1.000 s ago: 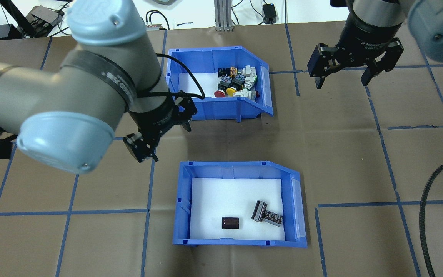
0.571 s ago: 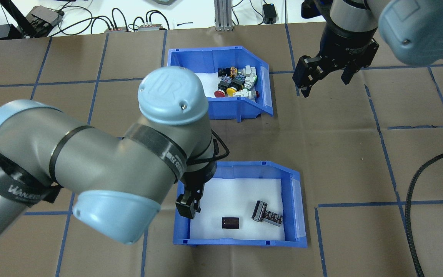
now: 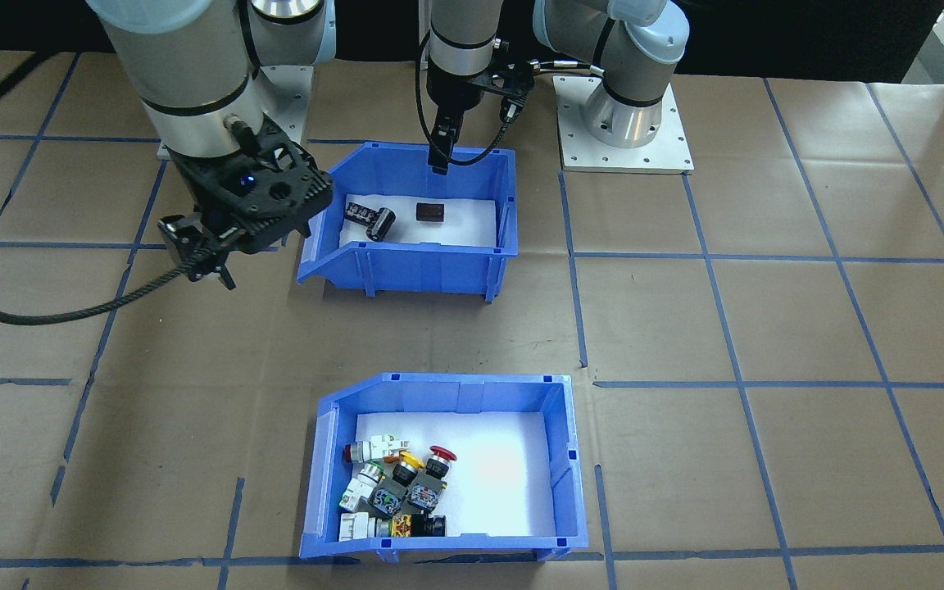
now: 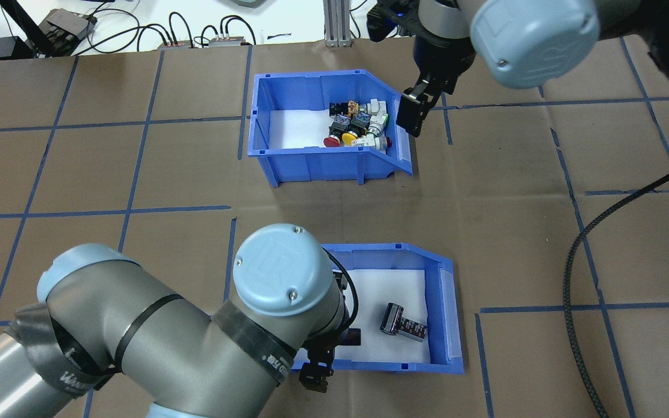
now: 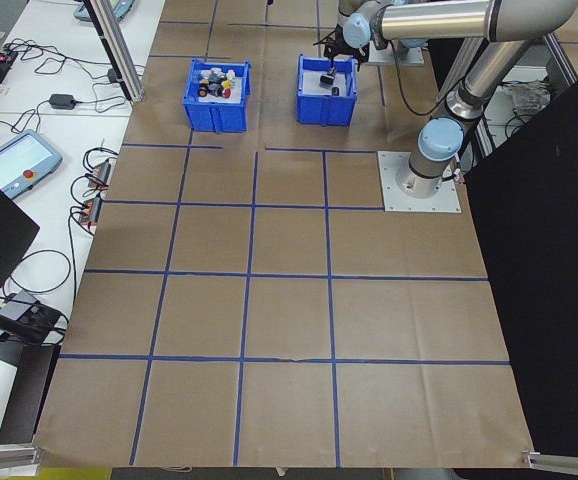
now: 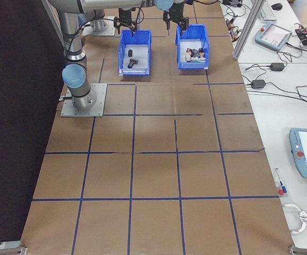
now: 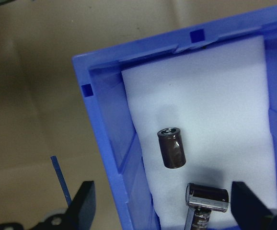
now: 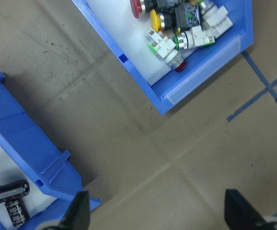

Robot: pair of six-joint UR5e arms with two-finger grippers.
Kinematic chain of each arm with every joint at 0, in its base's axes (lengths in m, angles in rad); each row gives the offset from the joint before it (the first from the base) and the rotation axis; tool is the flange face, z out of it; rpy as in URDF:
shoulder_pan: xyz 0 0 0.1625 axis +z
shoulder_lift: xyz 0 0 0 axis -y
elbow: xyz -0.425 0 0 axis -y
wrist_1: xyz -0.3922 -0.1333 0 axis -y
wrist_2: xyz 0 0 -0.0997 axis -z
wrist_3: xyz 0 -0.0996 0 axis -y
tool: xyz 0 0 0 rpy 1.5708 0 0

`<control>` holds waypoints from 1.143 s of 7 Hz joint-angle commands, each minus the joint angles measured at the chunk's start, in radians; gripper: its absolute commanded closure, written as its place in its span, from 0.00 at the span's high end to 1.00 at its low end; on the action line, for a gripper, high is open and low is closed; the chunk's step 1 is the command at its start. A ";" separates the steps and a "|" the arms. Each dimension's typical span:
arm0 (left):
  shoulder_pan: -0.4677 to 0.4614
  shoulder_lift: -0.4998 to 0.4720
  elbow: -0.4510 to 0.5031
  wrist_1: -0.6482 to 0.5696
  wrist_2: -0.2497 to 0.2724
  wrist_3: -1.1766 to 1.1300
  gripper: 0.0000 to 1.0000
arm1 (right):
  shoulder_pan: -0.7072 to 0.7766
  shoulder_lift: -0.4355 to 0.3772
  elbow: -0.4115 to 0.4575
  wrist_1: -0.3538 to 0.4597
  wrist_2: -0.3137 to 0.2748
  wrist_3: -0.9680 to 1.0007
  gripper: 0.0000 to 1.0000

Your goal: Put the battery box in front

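1. Resting on the brown paper-covered bench (image 4: pixel 514 232), the battery box (image 4: pixel 445 302), a blue plastic bin with a white foam liner, sits on the robot's side, nearer the robot's edge than the other bin.
2. Three small dark cylindrical batteries (image 4: pixel 402 324) lie on the liner: two touching each other toward the bin's low, open end, and one (image 7: pixel 171 148) apart, toward the closed end.
3. The left gripper (image 3: pixel 472 139) hangs over the bin's wall nearest the robot; in the left wrist view its two black fingers (image 7: pixel 83 203) stand wide apart, one outside that wall and one above the liner, clamping nothing.
4. The second blue plastic bin with colourful push-button switches (image 4: pixel 317 157) stands toward the far edge of the bench, well apart from the battery box, with bare paper between them.
5. The switches (image 4: pixel 359 123) are heaped at that bin's low, open end.
6. The right gripper (image 4: pixel 413 113) hovers just beside that open end; the right wrist view shows its fingers (image 8: pixel 78 211) spread apart and empty.
7. A black corrugated cable (image 4: pixel 596 255) curves across the bench's right side.
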 commanded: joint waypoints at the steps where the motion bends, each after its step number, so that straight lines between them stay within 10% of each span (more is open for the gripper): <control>1: -0.018 0.001 -0.072 0.088 -0.005 -0.025 1.00 | 0.112 0.116 -0.072 -0.047 0.002 -0.085 1.00; 8: -0.018 -0.019 -0.115 0.091 -0.005 -0.075 1.00 | 0.251 0.365 -0.111 -0.277 -0.035 -0.313 1.00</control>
